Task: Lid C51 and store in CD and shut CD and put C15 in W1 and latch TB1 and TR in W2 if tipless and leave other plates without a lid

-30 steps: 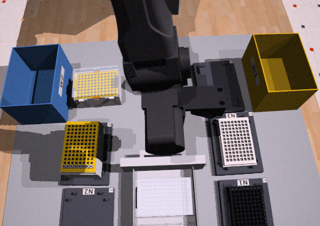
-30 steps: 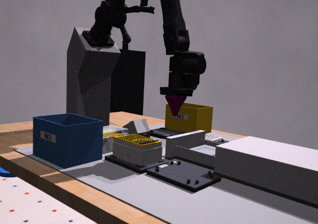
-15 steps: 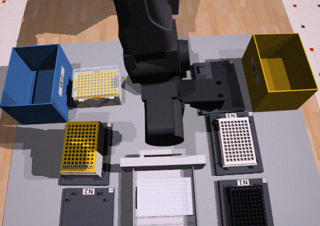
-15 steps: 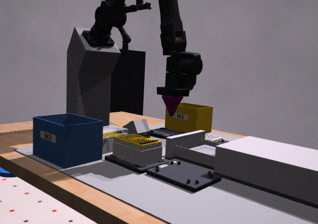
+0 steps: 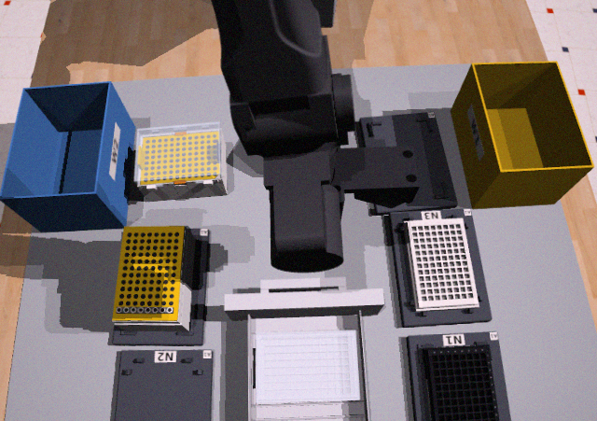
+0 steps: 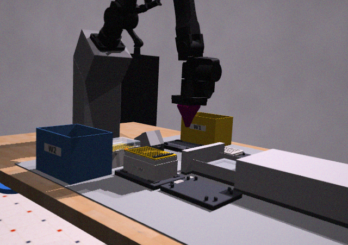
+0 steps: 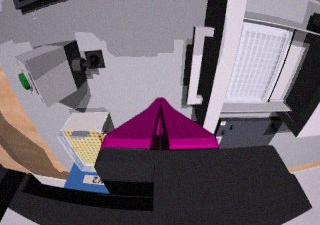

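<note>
The gripper point(image 6: 187, 114) hangs high over the middle of the bench mat point(image 5: 525, 272), its magenta fingers pinched together into a single point with nothing between them. That is a gripper closed for pushing, not for grasping.

Below and ahead of it, the cooler drawer CD point(image 5: 303, 300) stands pulled out, and the clear lidded plate point(image 5: 306, 367) lies flat on its floor, long side across the drawer. Nest N2 point(image 5: 163, 387) is bare, so the STORE plate looks delivered. My read: the step in hand is shutting CD. The next move calls for bringing the closed tip down in front of the drawer's white front panel and pushing it straight in toward the housing point(image 6: 294, 177), squarely, so the housing itself does not shift.

Plenty left after that. The white plate point(image 5: 442, 263) sits in N3, well short of the yellow bin W1 point(image 5: 522, 132). The tip box TB1 point(image 5: 179, 157) beside the blue bin W2 point(image 5: 62, 151) shows its clear lid over the yellow insert; whether it is latched, I cannot tell. The tip rack TR point(image 5: 148, 273) shows one row of tips at its near edge, so it should stay put. The black plate point(image 5: 458, 383) in N1 is not on the record.
</note>
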`<state>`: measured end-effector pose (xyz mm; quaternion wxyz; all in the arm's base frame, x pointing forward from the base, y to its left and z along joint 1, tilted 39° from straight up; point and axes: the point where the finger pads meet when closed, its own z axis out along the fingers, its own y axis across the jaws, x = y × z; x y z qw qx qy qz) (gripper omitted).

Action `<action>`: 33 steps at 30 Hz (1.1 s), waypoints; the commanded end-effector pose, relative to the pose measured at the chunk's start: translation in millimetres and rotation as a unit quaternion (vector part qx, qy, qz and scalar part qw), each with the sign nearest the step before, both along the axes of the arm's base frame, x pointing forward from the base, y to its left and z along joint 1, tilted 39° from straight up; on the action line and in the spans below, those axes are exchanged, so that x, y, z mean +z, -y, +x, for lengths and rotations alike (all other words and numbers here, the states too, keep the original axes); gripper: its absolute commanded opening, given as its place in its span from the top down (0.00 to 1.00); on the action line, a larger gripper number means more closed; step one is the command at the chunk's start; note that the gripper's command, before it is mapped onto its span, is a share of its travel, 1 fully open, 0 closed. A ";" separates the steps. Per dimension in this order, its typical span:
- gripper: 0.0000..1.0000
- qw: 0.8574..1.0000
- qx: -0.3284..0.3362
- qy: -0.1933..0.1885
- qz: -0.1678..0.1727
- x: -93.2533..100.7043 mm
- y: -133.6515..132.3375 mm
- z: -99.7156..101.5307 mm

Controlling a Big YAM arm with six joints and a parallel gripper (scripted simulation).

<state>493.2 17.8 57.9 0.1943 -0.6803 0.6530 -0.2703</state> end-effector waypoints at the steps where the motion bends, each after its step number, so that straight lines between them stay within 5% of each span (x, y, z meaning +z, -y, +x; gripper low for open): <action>1: 1.00 1.000 0.001 0.011 0.002 8.2 -1.1 4.2; 32: 1.00 1.000 0.001 0.011 -0.001 -8.1 5.4 19.0; 33: 1.00 1.000 0.005 0.030 0.000 9.6 0.6 22.4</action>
